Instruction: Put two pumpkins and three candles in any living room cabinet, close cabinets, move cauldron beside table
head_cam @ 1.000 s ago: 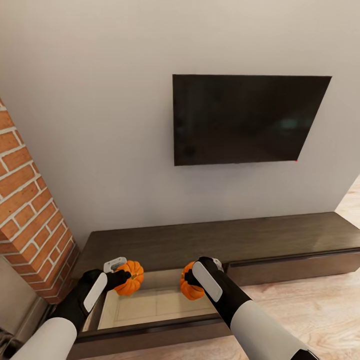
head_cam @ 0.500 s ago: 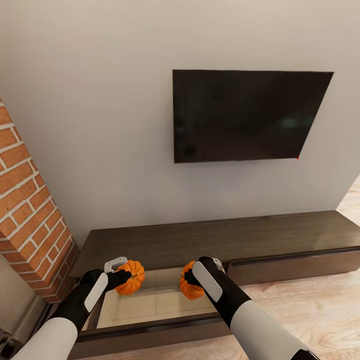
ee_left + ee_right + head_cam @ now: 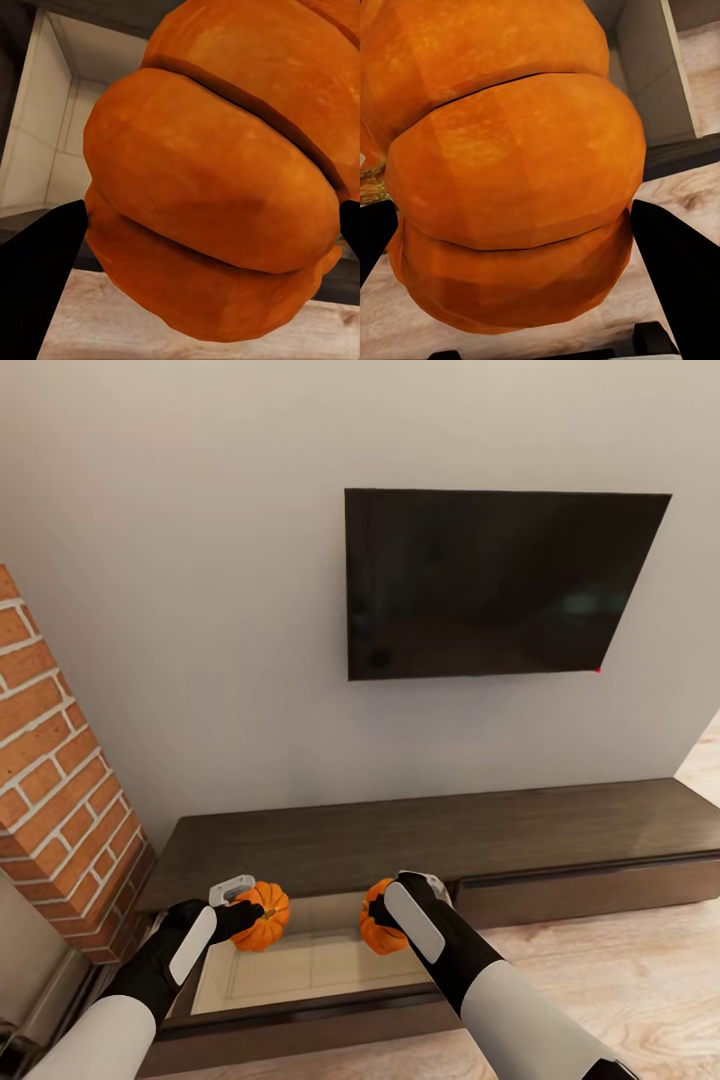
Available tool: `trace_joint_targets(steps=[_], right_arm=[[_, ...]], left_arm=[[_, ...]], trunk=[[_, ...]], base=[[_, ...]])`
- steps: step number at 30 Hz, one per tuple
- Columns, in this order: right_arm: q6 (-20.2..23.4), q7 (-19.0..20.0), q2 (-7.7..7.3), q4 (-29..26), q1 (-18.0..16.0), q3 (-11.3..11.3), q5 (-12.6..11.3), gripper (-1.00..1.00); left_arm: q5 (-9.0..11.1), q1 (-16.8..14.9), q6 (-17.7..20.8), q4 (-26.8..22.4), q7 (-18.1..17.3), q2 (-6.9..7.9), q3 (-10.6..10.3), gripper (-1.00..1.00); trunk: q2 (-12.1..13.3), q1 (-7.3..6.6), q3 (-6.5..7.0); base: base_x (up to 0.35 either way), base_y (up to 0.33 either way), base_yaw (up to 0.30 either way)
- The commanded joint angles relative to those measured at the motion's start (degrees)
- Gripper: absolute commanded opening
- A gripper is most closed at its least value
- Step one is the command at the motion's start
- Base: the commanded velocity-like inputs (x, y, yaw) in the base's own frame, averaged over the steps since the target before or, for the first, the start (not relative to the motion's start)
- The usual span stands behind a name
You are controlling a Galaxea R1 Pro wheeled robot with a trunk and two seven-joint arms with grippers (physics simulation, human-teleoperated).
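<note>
Each gripper, left (image 3: 243, 913) and right (image 3: 382, 913), clamps a pumpkin (image 3: 262, 915) directly above the open drawer (image 3: 300, 970) (pale inside).

Your left gripper (image 3: 243, 915) sits at about seven o'clock, holding the left pumpkin (image 3: 262, 916) over the open drawer (image 3: 300, 968) of the cabinet (image 3: 420, 840). Your right gripper (image 3: 385, 915) is at six o'clock with the right pumpkin (image 3: 377, 930), also above that drawer. The closed drawer front (image 3: 590, 890) lies at four o'clock. The television (image 3: 490, 582) hangs on the wall (image 3: 200, 610) at one o'clock, behind the cabinet. The brick column (image 3: 50, 780) stands at nine o'clock.
</note>
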Motion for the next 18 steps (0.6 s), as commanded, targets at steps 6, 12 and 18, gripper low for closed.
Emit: trace_joint_targets(steps=[6, 12, 18], right_arm=[[-0.1, 0.0, 0.0, -0.1, 0.0, 0.0, 0.0, -1.0], [0.0, 0.0, 0.0, -0.1, 0.0, 0.0, 0.0, -1.0], [0.0, 0.0, 0.0, -0.1, 0.0, 0.1, 0.0, -1.0]], left_arm=[[0.1, 0.0, 0.0, 0.0, 0.0, 0.01, 0.0, -1.0], [0.0, 0.0, 0.1, 0.0, 0.1, -0.08, -0.1, -1.0], [0.1, 0.0, 0.2, 0.0, 0.1, -0.07, -0.1, -1.0]], trunk=[[-2.4, 1.32, -1.08], [-2.8, 1.54, -1.26], [-2.8, 1.54, -1.26]], base=[[0.0, 0.0, 0.0], [0.0, 0.0, 0.0], [0.158, 0.0, 0.0]])
